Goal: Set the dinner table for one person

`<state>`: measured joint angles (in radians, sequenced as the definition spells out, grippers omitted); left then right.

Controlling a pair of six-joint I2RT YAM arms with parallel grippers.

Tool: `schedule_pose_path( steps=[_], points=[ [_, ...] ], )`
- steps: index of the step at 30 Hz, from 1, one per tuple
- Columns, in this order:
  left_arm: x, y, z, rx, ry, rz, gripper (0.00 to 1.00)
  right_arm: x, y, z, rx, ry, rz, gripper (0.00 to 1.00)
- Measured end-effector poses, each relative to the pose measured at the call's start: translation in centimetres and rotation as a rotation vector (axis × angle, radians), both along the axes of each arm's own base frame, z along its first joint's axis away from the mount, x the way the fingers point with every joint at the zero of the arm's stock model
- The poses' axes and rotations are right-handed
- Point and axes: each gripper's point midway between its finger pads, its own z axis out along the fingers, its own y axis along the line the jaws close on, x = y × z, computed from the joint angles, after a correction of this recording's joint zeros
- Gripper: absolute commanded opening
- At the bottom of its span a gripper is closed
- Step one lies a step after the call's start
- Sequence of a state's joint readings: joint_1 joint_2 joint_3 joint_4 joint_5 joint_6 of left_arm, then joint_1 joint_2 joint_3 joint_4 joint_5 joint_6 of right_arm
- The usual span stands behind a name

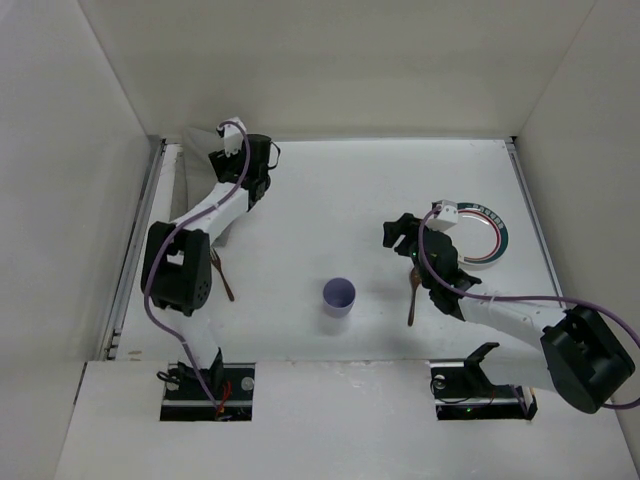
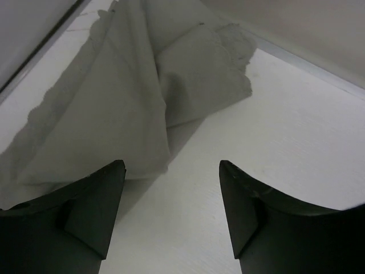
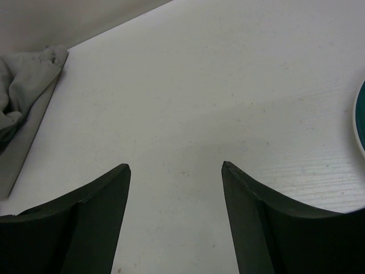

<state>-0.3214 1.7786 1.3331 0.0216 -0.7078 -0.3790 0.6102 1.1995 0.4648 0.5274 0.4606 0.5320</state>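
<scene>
The dinner table is a large white surface. A grey cloth placemat lies crumpled in its far left corner, and it fills the upper left of the left wrist view. My left gripper is open and empty beside the cloth's right edge, its left tip over the cloth's edge and its right tip over bare table. A white plate with a teal rim sits at the right. A purple cup stands near the middle front. My right gripper is open and empty left of the plate, over bare table.
A brown utensil lies by the left arm, and another brown utensil lies under the right arm. Metal rails run along the table's side edges. White walls enclose the back and sides. The plate's rim shows at the right wrist view's edge.
</scene>
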Motion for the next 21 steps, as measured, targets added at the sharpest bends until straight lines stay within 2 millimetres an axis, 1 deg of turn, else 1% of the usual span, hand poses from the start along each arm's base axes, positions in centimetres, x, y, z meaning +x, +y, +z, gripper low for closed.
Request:
schedule_pose_path(
  steps=[2,4,7,9,10,13,16,19,21],
  points=[
    [1.5,1.1,-1.0,0.051,0.040,0.011,0.66,0.0,0.0,0.0,0.000,0.000,0.000,0.72],
    [2.5,1.9,-2.5,0.095,0.087,0.014,0.65,0.0,0.0,0.0,0.000,0.000,0.001,0.72],
    [3.3,2.8,-4.7,0.143,0.160,0.012,0.65,0.0,0.1,0.0,0.000,0.001,0.004,0.73],
    [3.8,3.4,-6.0,0.169,0.208,0.011,0.62,0.0,0.1,-0.1,0.000,0.003,0.006,0.73],
    [4.2,3.5,-6.4,0.177,0.222,0.010,0.59,0.0,0.2,-0.2,0.000,0.005,0.009,0.73],
    [5.5,3.7,-7.7,0.192,0.257,0.003,0.43,0.0,0.3,-0.2,0.008,0.006,0.015,0.73],
    [6.4,3.7,-9.2,0.201,0.290,-0.008,0.27,0.0,0.3,-0.2,0.017,0.008,0.016,0.73],
    [7.1,3.3,-10.7,0.208,0.312,-0.024,0.16,0.1,0.2,-0.1,0.028,0.010,0.013,0.74],
    [7.3,3.0,-11.3,0.214,0.319,-0.036,0.12,0.2,-0.1,0.0,0.037,0.008,0.007,0.74]
  ],
)
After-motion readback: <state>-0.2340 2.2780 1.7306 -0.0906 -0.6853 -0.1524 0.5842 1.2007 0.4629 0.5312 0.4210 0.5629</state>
